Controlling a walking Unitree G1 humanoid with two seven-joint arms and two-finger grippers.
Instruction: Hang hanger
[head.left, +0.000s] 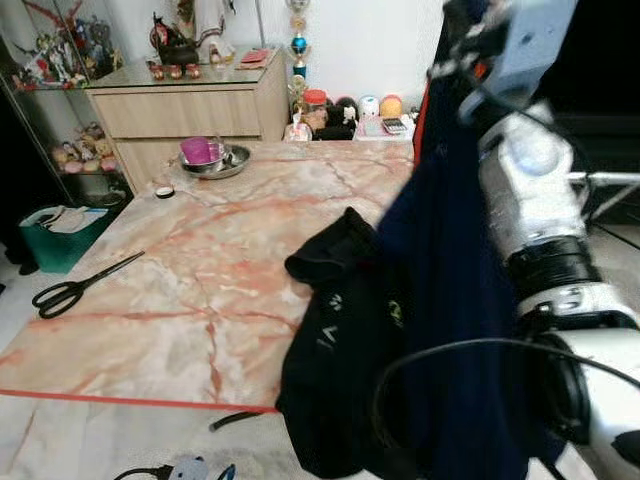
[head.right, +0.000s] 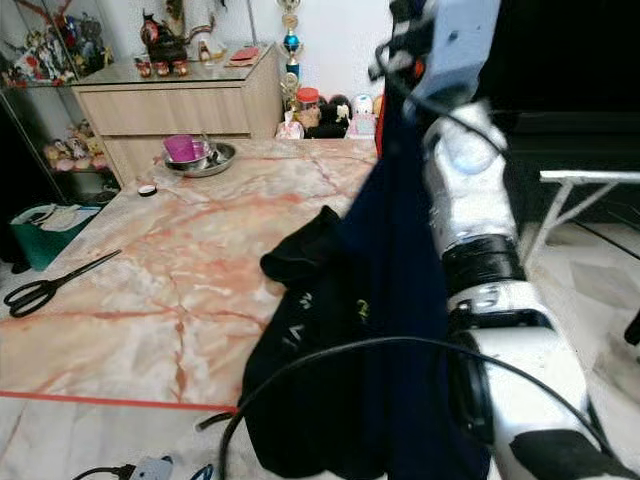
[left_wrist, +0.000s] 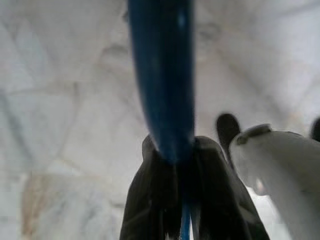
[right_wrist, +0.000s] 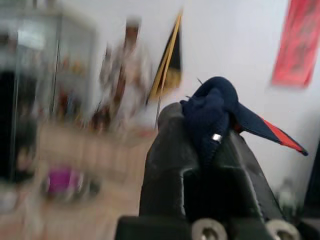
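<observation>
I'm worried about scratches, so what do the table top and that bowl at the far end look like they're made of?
The table top looks like polished marble or a marble-look slab: cream with reddish veins and a soft sheen. The bowl looks like bare metal, probably stainless steel, being grey and reflective.

Raised right arm (head.right: 470, 200), navy garment (head.right: 400, 300) hanging, marble table (head.right: 150, 300), scissors (head.right: 50, 285)

The desk (head.left: 230, 270) middle is left open; the right is blocked by the hanging garment (head.left: 440, 300), scissors (head.left: 80, 287) lie left.
</observation>
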